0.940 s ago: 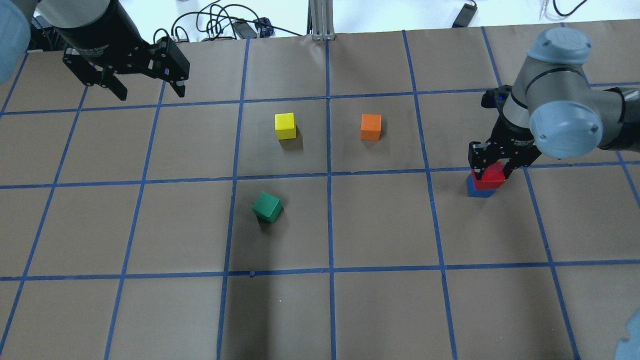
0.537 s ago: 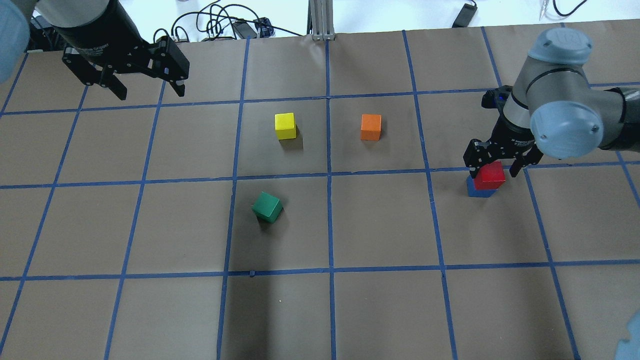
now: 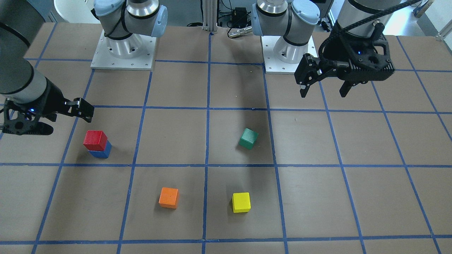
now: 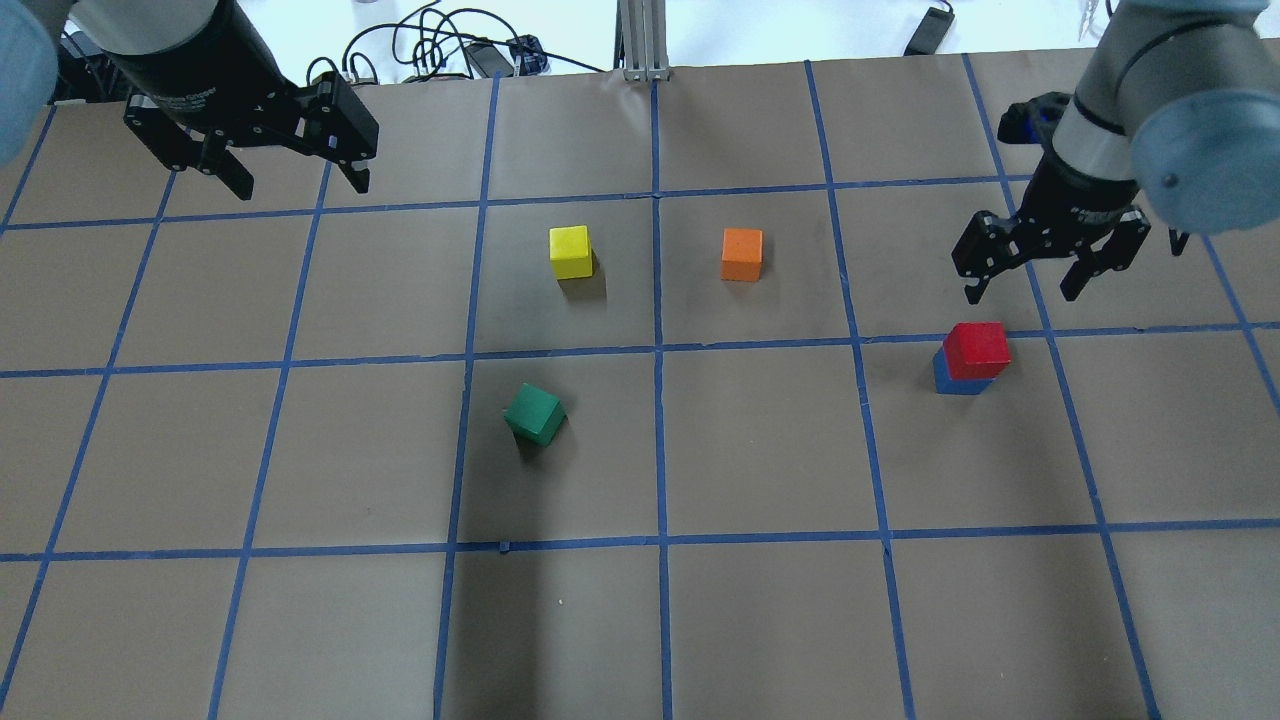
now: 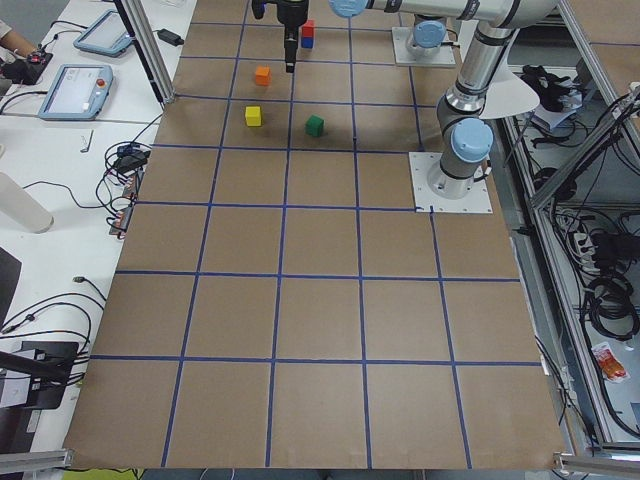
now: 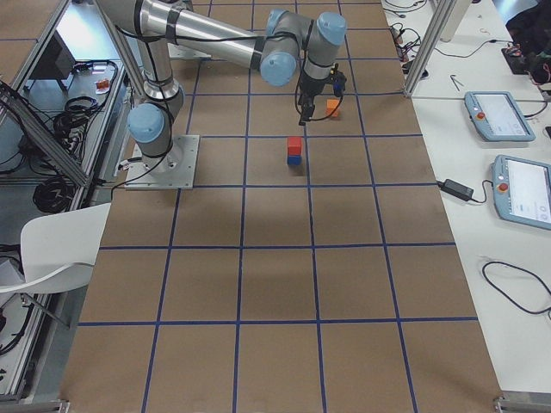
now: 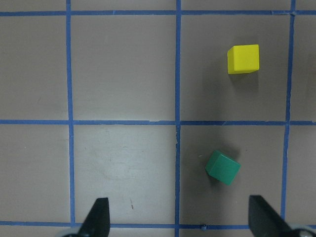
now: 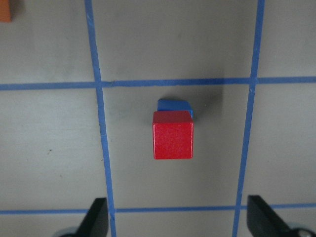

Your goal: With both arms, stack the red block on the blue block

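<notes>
The red block (image 4: 977, 349) sits on top of the blue block (image 4: 955, 384) on the right side of the table, a little offset. The stack also shows in the right wrist view, red block (image 8: 173, 134) over blue block (image 8: 174, 104). My right gripper (image 4: 1020, 290) is open and empty. It hangs above and just beyond the stack, apart from it. My left gripper (image 4: 302, 187) is open and empty, raised over the far left of the table.
A yellow cube (image 4: 570, 251) and an orange cube (image 4: 741, 254) sit at mid table. A tilted green cube (image 4: 534, 414) lies nearer me. Cables and a metal post (image 4: 643, 40) line the far edge.
My right gripper opened and let go of the red block, then rose and drew back toward the far side. The red block stays on the blue one. The left arm has not moved.
</notes>
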You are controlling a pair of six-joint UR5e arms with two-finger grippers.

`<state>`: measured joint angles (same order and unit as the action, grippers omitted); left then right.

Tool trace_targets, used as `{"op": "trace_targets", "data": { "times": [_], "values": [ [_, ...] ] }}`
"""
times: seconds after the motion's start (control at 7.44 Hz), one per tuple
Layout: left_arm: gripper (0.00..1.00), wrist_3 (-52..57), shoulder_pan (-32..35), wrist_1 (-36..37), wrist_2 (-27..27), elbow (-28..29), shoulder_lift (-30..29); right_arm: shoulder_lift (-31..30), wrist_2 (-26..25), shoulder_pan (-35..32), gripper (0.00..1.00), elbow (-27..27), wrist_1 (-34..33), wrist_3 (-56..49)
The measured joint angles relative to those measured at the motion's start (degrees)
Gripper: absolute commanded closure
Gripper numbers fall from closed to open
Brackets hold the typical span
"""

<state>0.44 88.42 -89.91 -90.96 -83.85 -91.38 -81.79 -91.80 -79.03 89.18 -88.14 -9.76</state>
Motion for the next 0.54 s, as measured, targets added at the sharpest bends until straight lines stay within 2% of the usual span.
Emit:
{"op": "trace_targets", "data": {
  "times": [0.13, 0.27, 0.54],
  "values": [
    [0.00, 0.0, 0.0, 0.0, 0.0, 0.0, 0.0, -0.1, 0.0, -1.9, 0.00, -4.9, 4.2, 2.7],
    [0.00, 0.0, 0.0, 0.0, -0.1, 0.0, 0.0, -0.3, -0.1, -4.7, 0.00, -7.5, 6.3, 6.4],
    [0.00, 0.1, 0.0, 0.1, -0.2, -0.1, 0.1, -0.8, 0.0, -9.6, 0.00, -8.6, 7.6, 12.1]
  ]
}}
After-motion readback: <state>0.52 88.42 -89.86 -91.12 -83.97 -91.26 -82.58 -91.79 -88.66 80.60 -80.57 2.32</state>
